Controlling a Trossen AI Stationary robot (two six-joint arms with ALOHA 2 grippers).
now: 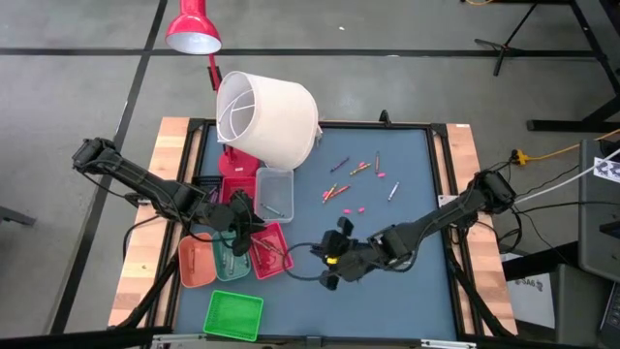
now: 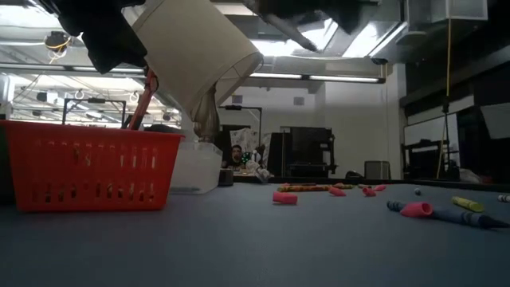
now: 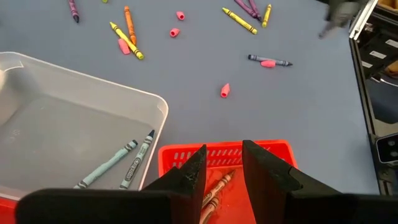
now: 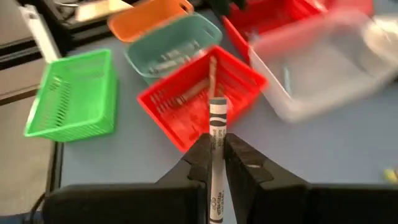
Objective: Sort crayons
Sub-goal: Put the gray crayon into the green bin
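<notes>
Grey-wrapped crayon [image 4: 216, 155] pinched between the pressed-in fingers of the right gripper [image 4: 216, 163], held near the front of the blue table [image 1: 407, 194], just beside the red tray [image 4: 205, 93]. Pointed toward that tray, which already contained brownish crayons. Behind it in the right wrist view: teal tray [image 4: 171, 50], orange tray [image 4: 149, 15], green tray [image 4: 74, 93] to one side, clear tray [image 4: 323, 68] to the other. Two grey crayons [image 3: 121, 163] lay in the clear tray. Loose crayons [image 1: 351, 179] scattered mid-table in yellow, orange, purple and pink, along with small pink stubs [image 3: 225, 91]. Left gripper [image 3: 224, 171] hovered over the red tray's rim, fingers spread apart, nothing between them. White lampshade [image 1: 266, 116] and red lamp [image 1: 194, 29] stood at the table's far-left edge.
</notes>
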